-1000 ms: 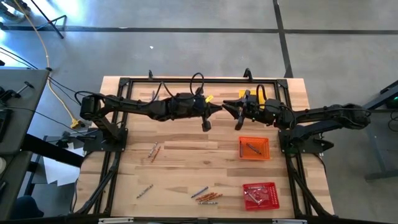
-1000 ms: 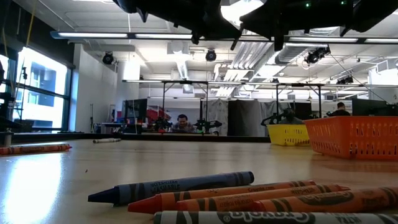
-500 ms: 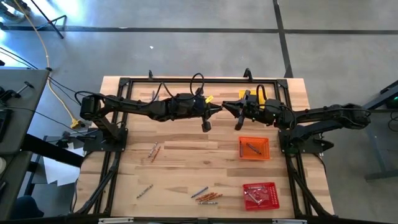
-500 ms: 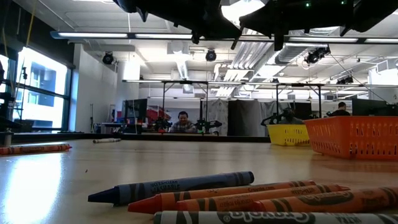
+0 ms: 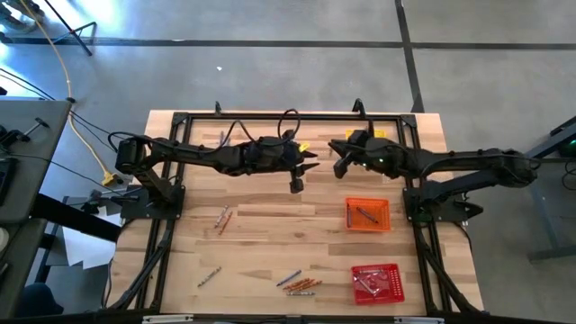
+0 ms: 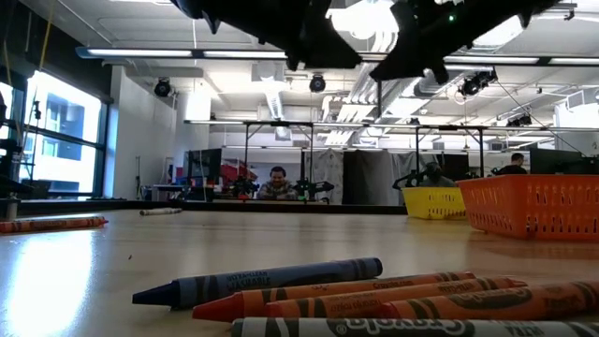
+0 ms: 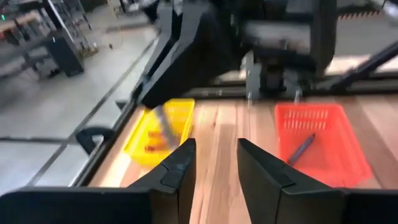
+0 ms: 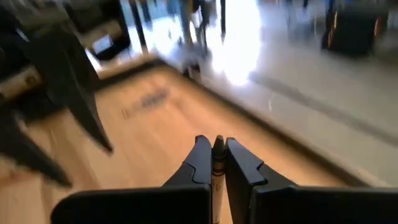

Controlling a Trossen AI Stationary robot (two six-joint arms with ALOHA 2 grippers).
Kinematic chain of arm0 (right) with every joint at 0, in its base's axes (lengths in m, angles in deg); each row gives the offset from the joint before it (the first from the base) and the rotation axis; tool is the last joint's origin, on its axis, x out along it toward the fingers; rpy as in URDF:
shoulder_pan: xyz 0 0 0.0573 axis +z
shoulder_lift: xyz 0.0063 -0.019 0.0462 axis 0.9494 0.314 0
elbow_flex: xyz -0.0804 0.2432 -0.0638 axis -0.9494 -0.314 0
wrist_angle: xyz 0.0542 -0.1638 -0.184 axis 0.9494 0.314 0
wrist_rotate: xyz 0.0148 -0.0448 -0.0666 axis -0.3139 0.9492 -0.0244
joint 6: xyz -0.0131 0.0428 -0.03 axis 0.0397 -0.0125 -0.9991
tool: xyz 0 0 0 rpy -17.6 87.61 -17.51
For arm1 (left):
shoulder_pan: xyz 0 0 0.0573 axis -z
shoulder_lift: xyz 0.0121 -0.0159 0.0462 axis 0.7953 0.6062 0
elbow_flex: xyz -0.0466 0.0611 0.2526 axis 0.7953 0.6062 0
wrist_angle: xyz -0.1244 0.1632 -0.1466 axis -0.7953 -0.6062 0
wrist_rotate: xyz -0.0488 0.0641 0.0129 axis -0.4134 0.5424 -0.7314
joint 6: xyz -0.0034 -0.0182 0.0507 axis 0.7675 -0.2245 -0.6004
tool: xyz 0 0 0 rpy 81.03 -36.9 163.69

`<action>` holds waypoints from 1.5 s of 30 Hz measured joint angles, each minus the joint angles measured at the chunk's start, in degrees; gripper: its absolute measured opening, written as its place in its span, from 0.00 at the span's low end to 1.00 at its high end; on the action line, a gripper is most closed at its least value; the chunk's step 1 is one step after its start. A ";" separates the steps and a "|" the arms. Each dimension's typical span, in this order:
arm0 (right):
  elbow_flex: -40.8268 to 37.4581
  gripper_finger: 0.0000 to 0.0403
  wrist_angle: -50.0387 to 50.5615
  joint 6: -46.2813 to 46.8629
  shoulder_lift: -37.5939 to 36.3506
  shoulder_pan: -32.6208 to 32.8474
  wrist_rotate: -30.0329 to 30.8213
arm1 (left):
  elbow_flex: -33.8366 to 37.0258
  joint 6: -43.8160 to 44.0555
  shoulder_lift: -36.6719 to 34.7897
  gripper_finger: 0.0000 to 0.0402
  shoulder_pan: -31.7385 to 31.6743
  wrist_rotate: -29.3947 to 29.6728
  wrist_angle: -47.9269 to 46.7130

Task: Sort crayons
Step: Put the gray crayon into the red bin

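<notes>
Right gripper sat high over the far middle of the table, its fingers pinched tight on one crayon: a thin, drab stick standing up between the pads, tip just clear of them, colour hard to call in the wrist view. From above, this gripper hung just left of the yellow tray at the far edge.

Left gripper faced it from the left across a small gap, jaws parted with nothing between them. In the high view it lay near the table's far centre.

Remaining crayons were scattered and small against the trays:
- A tight cluster at the near middle: one blue stick and several orange ones lying side by side, touching. The low view showed them close up, paper-wrapped, pointed tips to the left, with a grey one nearest the camera.
- One greyish and one reddish one left of centre, side by side.
- One greyish stick near left, alone.
- One dark crayon lying slantwise in the orange tray, right of centre.
- A few inside the red tray at near right, colours not clear.
- Some small sticks in the yellow tray, seen blurred from the left wrist.

People were visible in the room beyond the table.
</notes>
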 joint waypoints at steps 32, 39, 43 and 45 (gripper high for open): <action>17.67 0.02 43.25 87.25 19.78 55.95 -16.63 | 0.00 9.60 -0.33 0.25 1.80 10.54 -16.42; 17.63 0.02 41.30 86.93 23.96 57.79 -21.70 | 0.00 9.64 -0.33 0.25 5.02 10.69 -15.95; 17.63 0.02 39.27 86.04 23.98 58.40 -21.34 | 0.00 8.80 -0.33 0.25 6.75 10.69 -16.53; 17.63 0.02 39.36 85.89 23.98 58.68 -20.80 | 0.00 8.02 -0.34 0.25 7.42 10.80 -16.99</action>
